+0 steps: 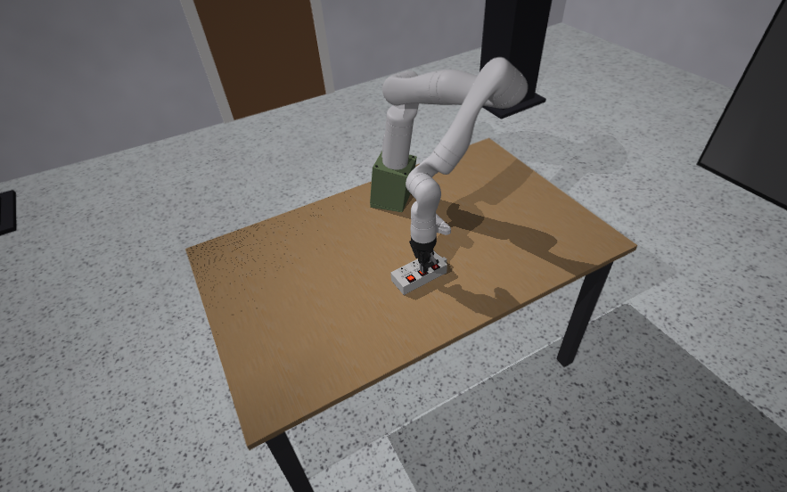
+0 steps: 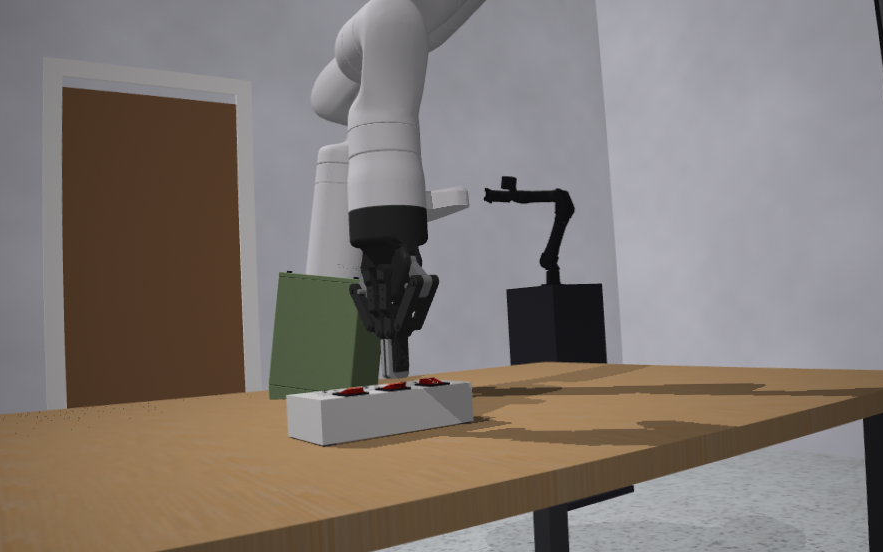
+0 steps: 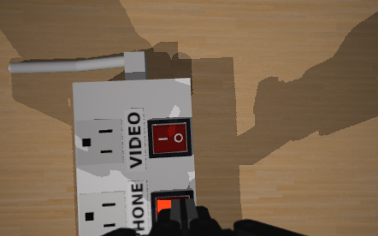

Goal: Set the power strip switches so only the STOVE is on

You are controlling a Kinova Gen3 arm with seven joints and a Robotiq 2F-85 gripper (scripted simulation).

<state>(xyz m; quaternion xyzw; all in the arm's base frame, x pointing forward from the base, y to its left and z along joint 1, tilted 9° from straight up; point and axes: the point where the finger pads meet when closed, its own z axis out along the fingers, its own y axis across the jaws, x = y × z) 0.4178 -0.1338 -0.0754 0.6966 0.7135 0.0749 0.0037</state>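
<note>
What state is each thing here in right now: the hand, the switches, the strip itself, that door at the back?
Hand: shut, holding nothing, tip just above the middle switch.
Power strip: flat on the table, right way up.
VIDEO switch: dark red, unlit.
PHONE switch: glowing bright red, partly under the hand.
Third switch: glowing red; label not readable.
Door: closed.
</note>
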